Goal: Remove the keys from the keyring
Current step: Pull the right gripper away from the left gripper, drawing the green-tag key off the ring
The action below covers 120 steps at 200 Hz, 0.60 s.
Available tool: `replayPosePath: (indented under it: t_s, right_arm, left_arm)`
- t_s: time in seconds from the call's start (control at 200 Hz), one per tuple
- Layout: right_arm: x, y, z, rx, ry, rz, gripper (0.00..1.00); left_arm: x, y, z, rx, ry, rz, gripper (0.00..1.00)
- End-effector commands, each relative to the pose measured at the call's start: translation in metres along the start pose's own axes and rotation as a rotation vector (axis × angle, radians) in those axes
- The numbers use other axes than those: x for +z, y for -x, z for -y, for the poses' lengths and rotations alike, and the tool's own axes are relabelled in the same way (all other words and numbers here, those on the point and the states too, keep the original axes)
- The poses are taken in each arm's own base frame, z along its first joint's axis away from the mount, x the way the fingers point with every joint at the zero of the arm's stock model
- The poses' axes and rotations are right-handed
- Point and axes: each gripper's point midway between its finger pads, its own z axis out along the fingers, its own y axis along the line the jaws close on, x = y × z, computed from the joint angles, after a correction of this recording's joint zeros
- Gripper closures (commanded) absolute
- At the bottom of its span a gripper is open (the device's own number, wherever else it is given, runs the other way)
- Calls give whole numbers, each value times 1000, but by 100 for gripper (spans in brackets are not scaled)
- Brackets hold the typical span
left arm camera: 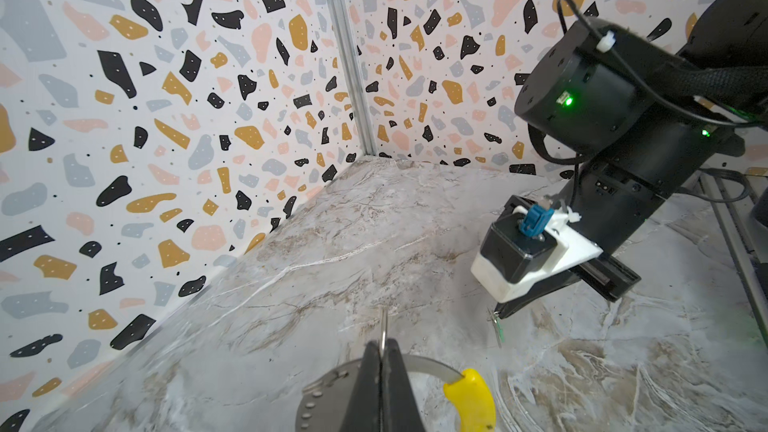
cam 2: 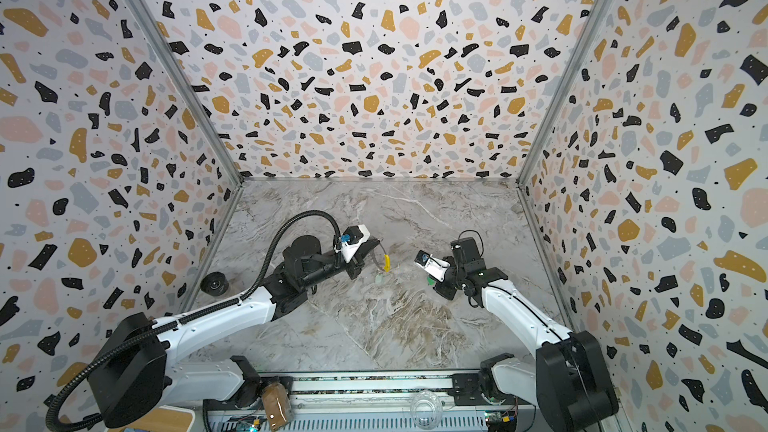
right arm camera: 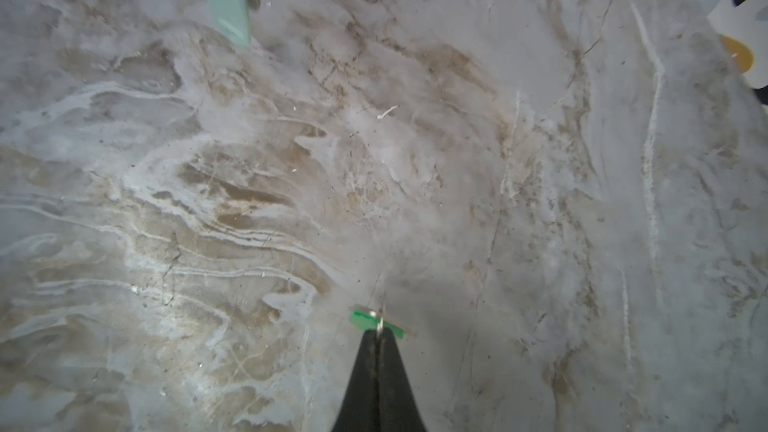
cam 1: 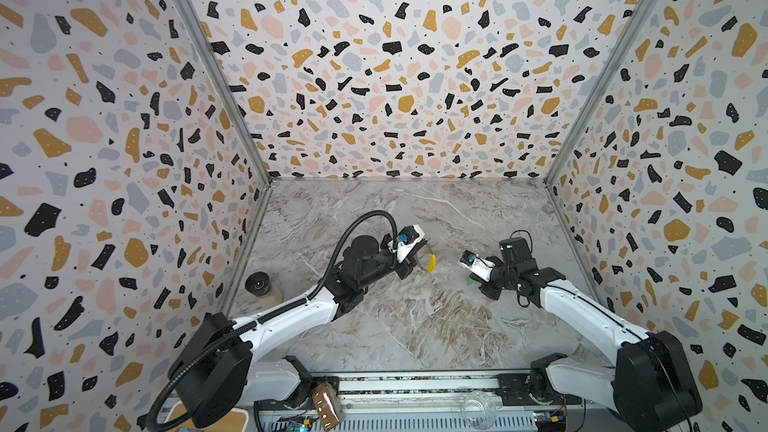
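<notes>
Keyring (left arm camera: 424, 364) sits pinched in your left end effector (left arm camera: 380, 347), green key (right arm camera: 365, 317) in the right end effector (right arm camera: 378, 332). Lower it gently.

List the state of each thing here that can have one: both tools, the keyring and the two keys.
left tool: shut on the keyring.
right tool: shut on the green-tag key.
keyring: gripped at its rim, well apart from the green-tag key.
green-tag key: off the keyring, gripped.
pale-tag key: ungripped, close by the keyring; whether threaded on it, unclear.
</notes>
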Motion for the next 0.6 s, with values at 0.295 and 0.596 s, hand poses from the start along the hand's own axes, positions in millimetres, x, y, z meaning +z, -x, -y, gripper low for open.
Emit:
replayPosePath:
  t_s: [0.295,0.596]
  right_arm:
    - [42,1,24,39,-60,-92,89]
    - [31,16,52,47,-168,-69,60]
  left_arm:
    - [-16,1,-22,14,140,-3,100]
    - [-22,-10,-35,-5,218,-67,100]
